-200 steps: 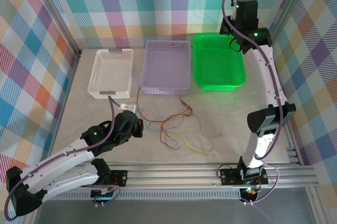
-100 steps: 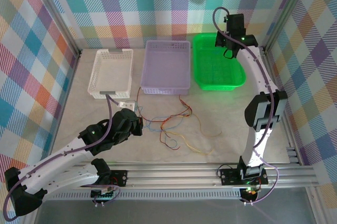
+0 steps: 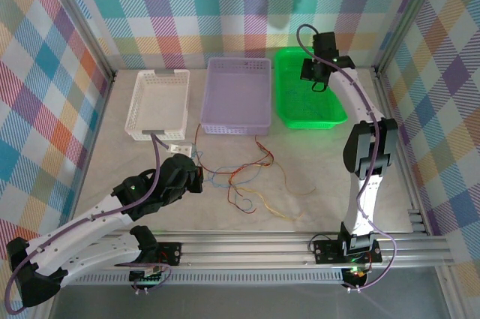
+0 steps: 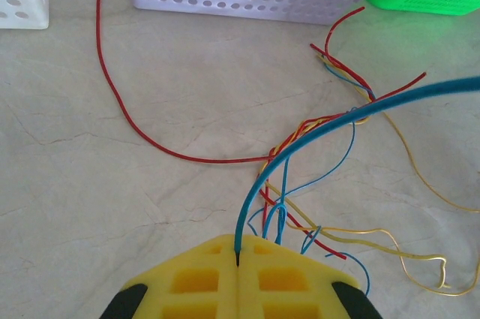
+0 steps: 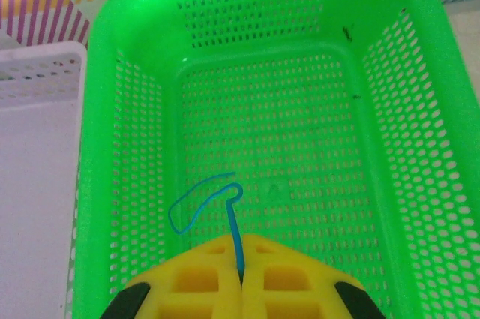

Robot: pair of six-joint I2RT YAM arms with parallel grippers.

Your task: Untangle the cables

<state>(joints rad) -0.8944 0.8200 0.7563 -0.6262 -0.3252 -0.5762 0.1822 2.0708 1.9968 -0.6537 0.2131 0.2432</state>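
The cables (image 3: pixel 244 180) lie in a loose tangle of red, yellow and blue strands on the table in front of the baskets. My left gripper (image 3: pixel 191 176) sits at the tangle's left edge. In the left wrist view its yellow pads (image 4: pixel 195 281) are shut on a blue cable (image 4: pixel 300 146) that arcs up and off to the right above the tangle (image 4: pixel 315 214). A long red cable (image 4: pixel 112 101) curves away to the left. My right gripper (image 3: pixel 315 79) hovers over the green basket (image 3: pixel 309 124), shut on a short blue cable (image 5: pixel 196 203) that curls over the basket floor (image 5: pixel 300 131).
A white basket (image 3: pixel 159 105) stands at the back left and a purple basket (image 3: pixel 237 127) in the middle, next to the green one. Plaid walls enclose the table on three sides. The aluminium rail with the arm bases (image 3: pixel 255 248) runs along the near edge.
The right arm has swung left and folded in, bringing its gripper from the back right corner to above the green basket. The left arm has hardly moved.
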